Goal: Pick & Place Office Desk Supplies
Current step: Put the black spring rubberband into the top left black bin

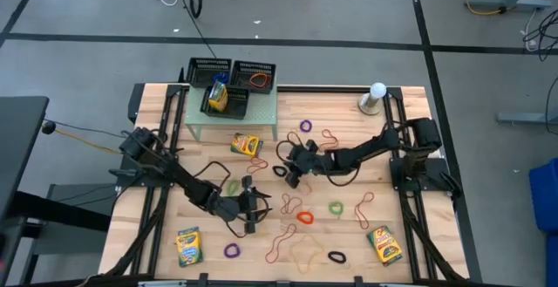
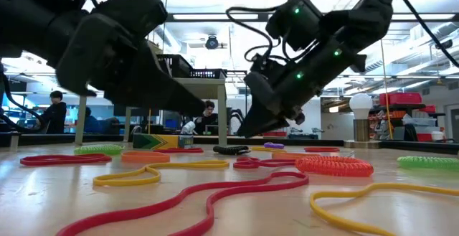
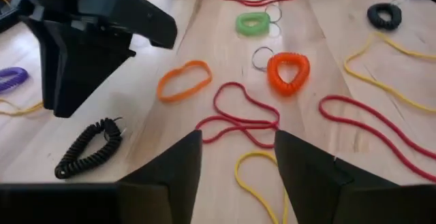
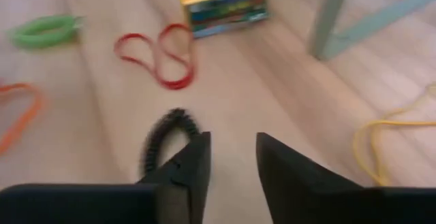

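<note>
- The right hand (image 1: pixel 292 170) is placed near the middle of the worktop (image 1: pixel 410 191), low over the wood, with a black coiled band (image 4: pixel 162 141) lying just beside its fingertips, toward 10 o'clock of them in the right wrist view.
- In that view the fingers (image 4: pixel 194 163) are seen parted by a narrow gap with nothing between them; the coil touches or nearly touches the left finger.
- The coil's long axis is judged to run roughly along the fingers' line, so a small sideways shift would be needed before closing on it.
- The left hand (image 1: pixel 251 208) sits at about 7 o'clock of the right one, fingers moderately apart and empty, with red loops (image 3: pixel 242 115) and a yellow band (image 3: pixel 255 176) straight ahead.
- Another black coiled band (image 3: pixel 88 148) lies off to its side.
- A crayon box (image 1: pixel 246 143) lies at about 11 o'clock of the right hand, near the mesh trays (image 1: pixel 231 82).
- For the black coil by its fingers, the right arm is judged the nearer.
</note>
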